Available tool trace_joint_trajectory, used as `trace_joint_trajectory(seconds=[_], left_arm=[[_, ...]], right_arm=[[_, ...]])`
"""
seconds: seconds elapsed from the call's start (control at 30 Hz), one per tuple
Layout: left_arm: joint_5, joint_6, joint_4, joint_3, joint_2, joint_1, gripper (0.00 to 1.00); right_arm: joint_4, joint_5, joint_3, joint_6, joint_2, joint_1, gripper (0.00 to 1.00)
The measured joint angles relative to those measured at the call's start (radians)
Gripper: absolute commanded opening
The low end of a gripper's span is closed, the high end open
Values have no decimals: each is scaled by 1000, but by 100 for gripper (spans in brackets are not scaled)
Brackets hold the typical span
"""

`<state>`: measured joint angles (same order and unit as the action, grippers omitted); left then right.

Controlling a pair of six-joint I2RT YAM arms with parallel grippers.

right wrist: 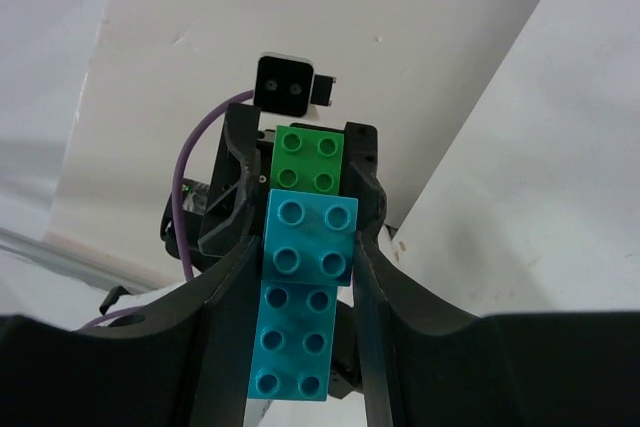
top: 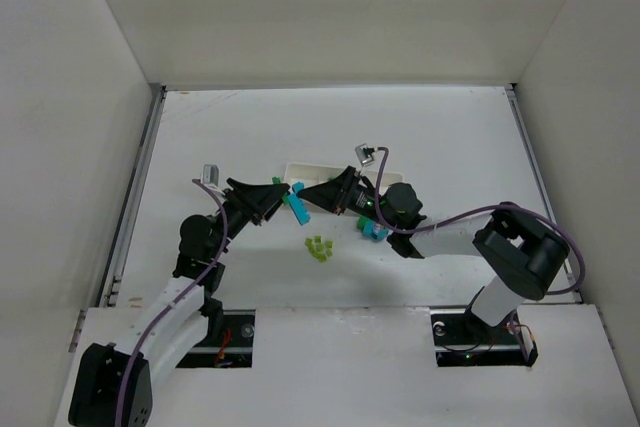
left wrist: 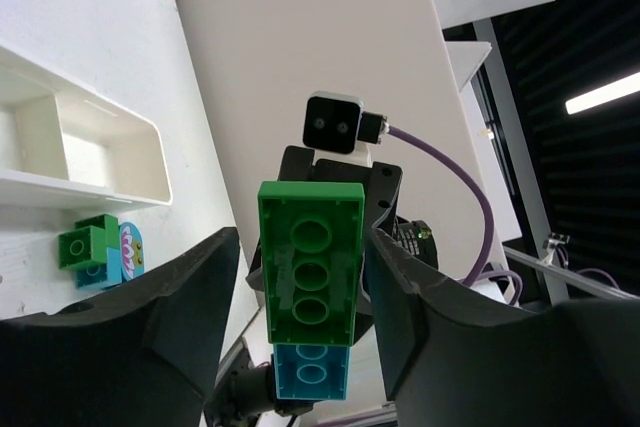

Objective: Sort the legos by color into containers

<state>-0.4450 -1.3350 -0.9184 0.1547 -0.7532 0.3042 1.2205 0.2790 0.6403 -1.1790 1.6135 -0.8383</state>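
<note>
Nearest us in the overhead view, the left arm (top: pixel 165 307) rises from its base at the table's (top: pixel 450 137) near edge and bends to the right. The right arm (top: pixel 515 252) folds at the elbow and reaches left. The left gripper (top: pixel 280 194) and right gripper (top: pixel 308 195) meet nose to nose at mid-table, just in front of the white tray (top: pixel 305 166). Between them is one joined stack (top: pixel 297 205), green at its left end and cyan toward the right. Loose yellow-green bricks (top: pixel 318 247) lie on the table nearer the bases, and more cyan bricks (top: pixel 373 231) lie under the right wrist.

From the left wrist, we face the underside of the green brick (left wrist: pixel 310 267). The dark fingers (left wrist: pixel 400 327) flank it along its long sides, jaws opening wider than its width. The lower cyan brick (left wrist: pixel 310 372) is joined on below it. The tray stands at left, with a small green-and-cyan pair (left wrist: pixel 92 252) on the table just beside it.

From the right wrist, we see studs. The right fingers (right wrist: pixel 375 287) pinch the upper cyan brick (right wrist: pixel 310 237), jaws narrow. It overlaps the lower cyan brick, with the green brick beyond between the left gripper's opening fingers.
</note>
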Motion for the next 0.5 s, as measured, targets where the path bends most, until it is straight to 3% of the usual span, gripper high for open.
trace_joint_trajectory(seconds=[0.5], left_arm=[[-3, 137, 211, 0, 120, 10, 43]], right_arm=[[-86, -40, 0, 32, 0, 0, 37]])
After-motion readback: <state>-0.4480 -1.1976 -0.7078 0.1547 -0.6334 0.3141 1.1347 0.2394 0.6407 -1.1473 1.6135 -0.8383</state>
